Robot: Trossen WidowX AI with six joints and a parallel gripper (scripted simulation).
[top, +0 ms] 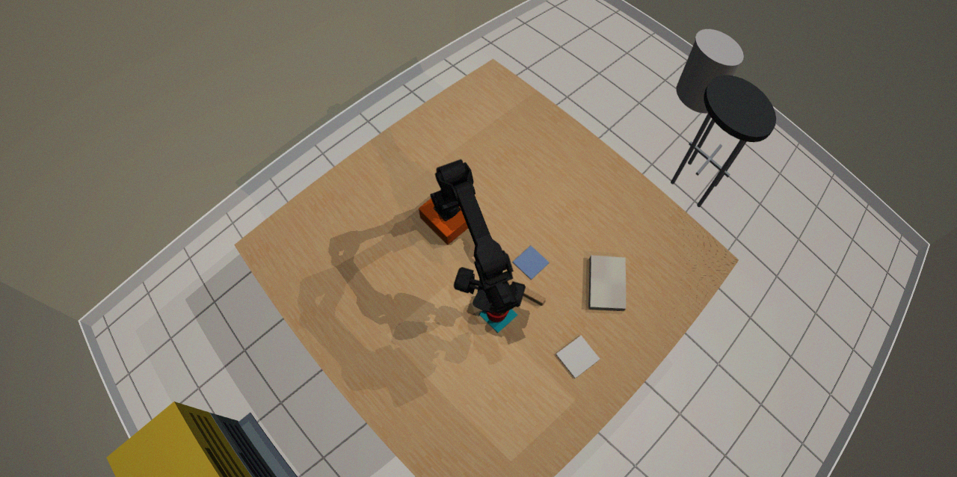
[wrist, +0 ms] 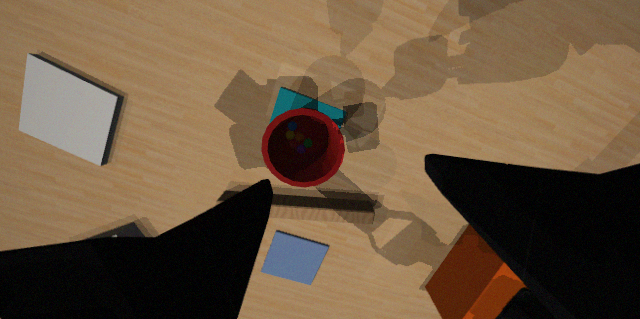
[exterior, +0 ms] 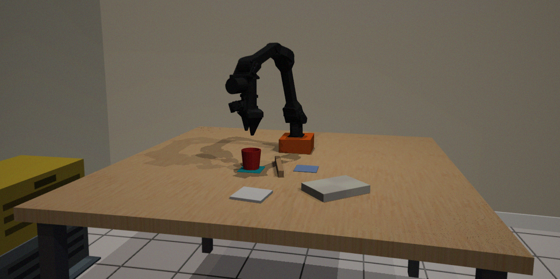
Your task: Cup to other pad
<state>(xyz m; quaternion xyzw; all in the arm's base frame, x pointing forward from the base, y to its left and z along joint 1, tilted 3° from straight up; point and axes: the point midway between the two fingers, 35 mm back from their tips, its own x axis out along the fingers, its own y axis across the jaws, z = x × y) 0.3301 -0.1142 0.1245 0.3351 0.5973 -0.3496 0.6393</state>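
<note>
The red cup (exterior: pixel 250 158) (wrist: pixel 301 143) stands upright on the teal pad (exterior: pixel 243 170) (wrist: pixel 290 101) (top: pixel 499 324), apart from my fingers. Several coloured marbles (wrist: pixel 298 138) lie at its bottom. My gripper (exterior: pixel 251 130) (wrist: pixel 346 174) (top: pixel 495 297) is open and empty, and hangs well above the cup. In the top view the gripper hides nearly all of the cup. The blue pad (top: pixel 530 262) (exterior: pixel 306 168) (wrist: pixel 295 257) lies empty on the far side of a low wooden bar (exterior: pixel 279 166) (wrist: pixel 320 214) from the teal pad.
A white tile (top: pixel 577 355) (exterior: pixel 250 194) (wrist: pixel 67 108) and a thicker grey slab (top: pixel 607 281) (exterior: pixel 335 187) lie nearer the table's front. The arm's orange base (top: pixel 441 223) (exterior: pixel 296 143) (wrist: pixel 470 279) stands behind the pads. A stool, a grey bin and a yellow cabinet stand off the table.
</note>
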